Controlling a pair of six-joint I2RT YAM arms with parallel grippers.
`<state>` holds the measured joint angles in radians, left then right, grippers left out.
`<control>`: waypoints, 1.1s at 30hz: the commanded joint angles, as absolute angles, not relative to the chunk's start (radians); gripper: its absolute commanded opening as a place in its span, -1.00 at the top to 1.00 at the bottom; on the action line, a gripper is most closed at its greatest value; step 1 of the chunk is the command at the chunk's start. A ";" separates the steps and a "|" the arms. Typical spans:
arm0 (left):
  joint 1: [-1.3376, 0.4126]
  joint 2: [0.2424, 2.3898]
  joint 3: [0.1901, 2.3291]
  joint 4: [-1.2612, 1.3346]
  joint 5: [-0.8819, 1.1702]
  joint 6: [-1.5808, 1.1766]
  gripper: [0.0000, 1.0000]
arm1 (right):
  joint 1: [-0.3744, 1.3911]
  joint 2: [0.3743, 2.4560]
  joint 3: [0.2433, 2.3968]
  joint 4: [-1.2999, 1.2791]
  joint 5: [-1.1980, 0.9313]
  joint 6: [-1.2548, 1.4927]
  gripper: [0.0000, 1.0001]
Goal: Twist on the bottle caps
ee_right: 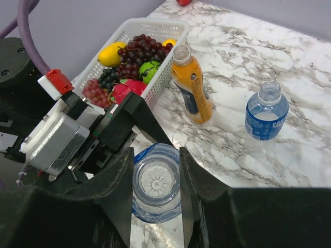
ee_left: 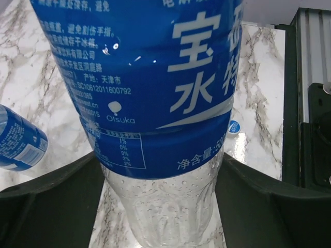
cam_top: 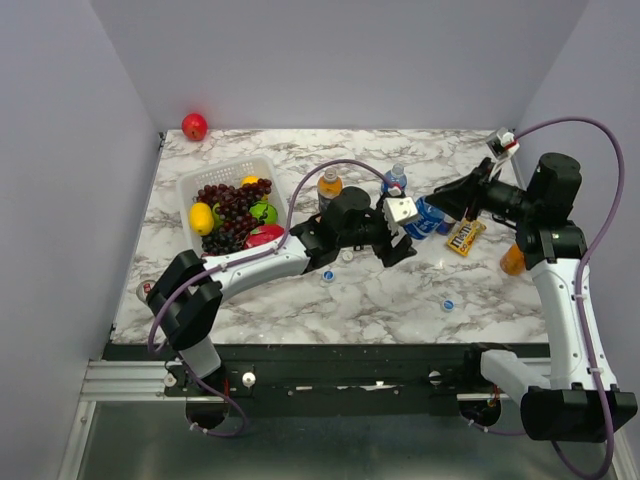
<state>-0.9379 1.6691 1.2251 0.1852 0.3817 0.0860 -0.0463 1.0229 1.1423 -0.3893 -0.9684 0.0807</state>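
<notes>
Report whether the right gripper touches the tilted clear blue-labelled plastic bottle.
Touching: right wrist view shows the right gripper with both fingers pressed against the bottle.

the tilted bottle (cam_top: 422,222) between your left gripper (cam_top: 405,232) and right gripper (cam_top: 441,208) bars the middle. just behind it, the orange bottle (cam_top: 330,186) and clear bottle (cam_top: 395,180) stand with a narrow gap between them. the fruit basket (cam_top: 225,168) blocks the left. you have room on the near marble either side of the blue cap (cam_top: 448,304).
</notes>
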 commanded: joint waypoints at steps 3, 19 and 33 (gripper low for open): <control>-0.939 1.678 1.266 0.196 0.426 0.094 -0.39 | -0.038 1.015 1.157 -0.377 -0.963 0.101 0.81; -0.788 1.362 0.954 0.094 0.641 0.254 0.50 | -0.040 1.203 1.583 -0.987 -1.031 -0.564 -0.31; -0.775 1.324 0.936 0.009 0.611 0.279 1.00 | -0.040 1.022 0.767 -1.037 -0.505 -1.500 -0.33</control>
<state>-0.7761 1.3418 0.9382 0.0326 0.6067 0.2920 -0.0448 1.0843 0.8352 -1.0782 -0.6132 -1.2739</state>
